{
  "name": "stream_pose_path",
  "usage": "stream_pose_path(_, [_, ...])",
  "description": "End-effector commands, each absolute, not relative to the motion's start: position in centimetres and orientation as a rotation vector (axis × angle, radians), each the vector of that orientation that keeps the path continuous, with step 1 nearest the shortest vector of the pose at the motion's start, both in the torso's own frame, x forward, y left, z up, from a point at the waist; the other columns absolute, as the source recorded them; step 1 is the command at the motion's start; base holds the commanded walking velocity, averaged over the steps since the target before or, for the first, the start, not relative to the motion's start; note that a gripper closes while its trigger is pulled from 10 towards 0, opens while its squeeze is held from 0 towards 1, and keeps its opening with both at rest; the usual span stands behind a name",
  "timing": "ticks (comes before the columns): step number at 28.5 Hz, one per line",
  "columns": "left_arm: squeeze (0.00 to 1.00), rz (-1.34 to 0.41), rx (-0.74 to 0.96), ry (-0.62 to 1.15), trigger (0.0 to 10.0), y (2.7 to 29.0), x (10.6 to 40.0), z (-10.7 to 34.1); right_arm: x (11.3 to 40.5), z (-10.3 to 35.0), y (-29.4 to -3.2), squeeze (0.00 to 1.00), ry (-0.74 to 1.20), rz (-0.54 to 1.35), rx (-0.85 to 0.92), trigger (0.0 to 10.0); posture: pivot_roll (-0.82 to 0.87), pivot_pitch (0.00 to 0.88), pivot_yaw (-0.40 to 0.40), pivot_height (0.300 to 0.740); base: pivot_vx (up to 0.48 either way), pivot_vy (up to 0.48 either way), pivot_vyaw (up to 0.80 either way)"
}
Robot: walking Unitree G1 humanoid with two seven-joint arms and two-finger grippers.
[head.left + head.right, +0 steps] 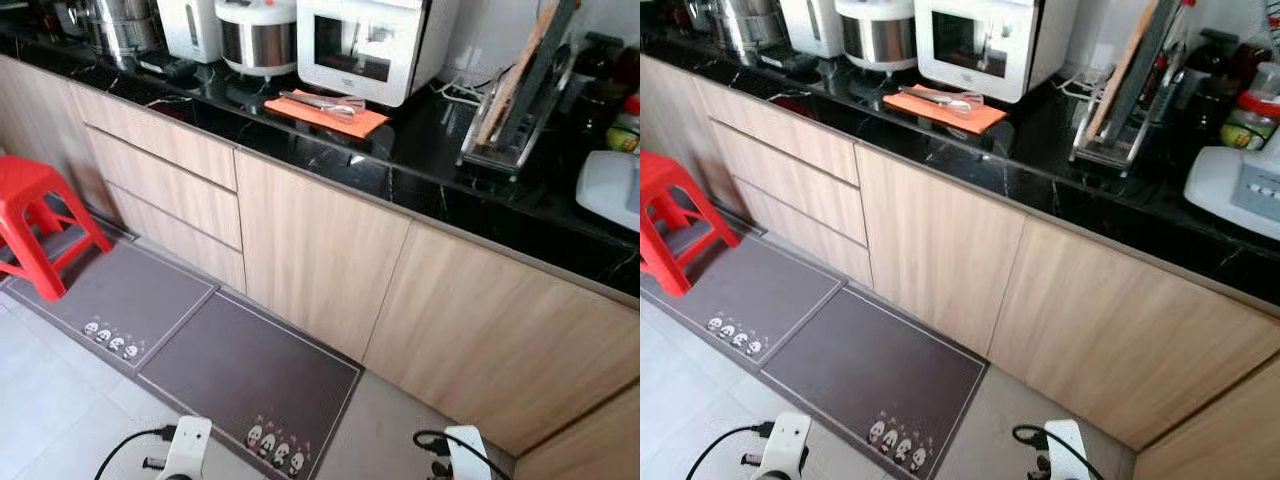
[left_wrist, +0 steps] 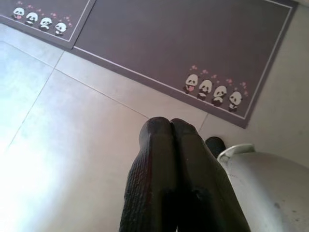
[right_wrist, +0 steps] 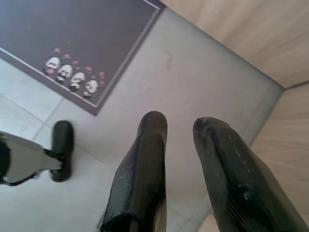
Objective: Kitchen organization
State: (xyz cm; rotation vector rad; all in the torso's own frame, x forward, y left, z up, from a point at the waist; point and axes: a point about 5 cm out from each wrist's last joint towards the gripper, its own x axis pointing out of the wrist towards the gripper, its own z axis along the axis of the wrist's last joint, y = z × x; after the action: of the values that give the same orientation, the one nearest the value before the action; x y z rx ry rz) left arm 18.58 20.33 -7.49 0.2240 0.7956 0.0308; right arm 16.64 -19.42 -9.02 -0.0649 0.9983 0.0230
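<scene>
Kitchen seen from the robot's head, looking down at a black marble counter (image 1: pixel 420 170) over light wood cabinets (image 1: pixel 320 255) w/ a stack of drawers (image 1: pixel 165 170) at left. On the counter, L to R: steel pot (image 1: pixel 120 25), white appliance (image 1: pixel 190 25), rice cooker (image 1: pixel 258 35), white microwave (image 1: pixel 365 45), and a metal rack (image 1: pixel 515 110) holding upright boards; bottles (image 1: pixel 1240 85) and a white device (image 1: pixel 1240 185) sit at the far right end. An orange cloth (image 1: pixel 325 112) lies on the counter just in front of the microwave, w/ metal tongs (image 1: pixel 320 102) resting on top of it. On the tiled floor (image 1: pixel 50 390), two grey mats lie side by side along the cabinet base: left mat (image 1: pixel 120 290) and right mat (image 1: pixel 250 370), each printed w/ a row of small pandas at its near edge. A red plastic stool (image 1: pixel 35 215) stands partly on the left mat. Both arms hang low, well apart from the counter. Left gripper (image 2: pixel 170 126) hangs over bare tile near the right mat's panda row, fingers pressed together w/ nothing between them. Right gripper (image 3: pixel 179 125) hangs over the floor near the corner where the cabinets meet, fingers spread apart and empty. The left gripper's black fingertip (image 3: pixel 62 150) shows over the tile in the right wrist view.
</scene>
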Motion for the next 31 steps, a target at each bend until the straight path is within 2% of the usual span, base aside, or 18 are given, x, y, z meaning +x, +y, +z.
stream_pose_path(1, [0.00, 0.042, 0.223, 0.803, 10.0, 20.61, 18.43, -7.54, 16.71, -8.96, -19.63, 0.00, 0.991, 0.005, -0.058, 10.0, 0.10, 0.000, -0.059, 0.740, 0.000, 0.480, 0.00])
stream_pose_path(3, [0.00, 0.041, 0.224, 0.801, 10.0, 20.63, 18.45, -7.52, 16.73, -8.94, -19.61, 0.00, 0.989, 0.004, -0.052, 10.0, 0.11, 0.000, -0.059, 0.740, 0.000, 0.480, 0.00])
stream_pose_path(8, [0.00, 0.052, 0.226, 0.800, 10.0, 20.95, 18.36, -7.48, 16.85, -8.91, -19.63, 0.00, 0.995, 0.010, -0.061, 10.0, 0.11, 0.000, -0.059, 0.740, 0.000, 0.480, -0.75])
stream_pose_path(17, [0.00, 0.052, 0.228, 0.801, 10.0, 21.15, 18.36, -7.45, 16.67, -9.01, -19.66, 0.00, 1.005, -0.002, -0.060, 10.0, 0.11, 0.000, -0.056, 0.740, 0.000, 0.480, 0.00])
stream_pose_path(22, [0.00, 0.051, 0.226, 0.797, 10.0, 21.06, 18.53, -7.39, 16.62, -9.07, -19.47, 0.00, 1.015, 0.001, -0.050, 10.0, 0.11, 0.000, -0.058, 0.740, 0.000, 0.480, -0.75])
stream_pose_path(31, [0.00, 0.042, 0.228, 0.812, 10.0, 20.97, 18.16, -7.61, 16.41, -9.20, -19.39, 0.00, 1.022, -0.041, -0.023, 10.0, 0.12, 0.000, -0.052, 0.740, 0.000, 0.480, 0.00])
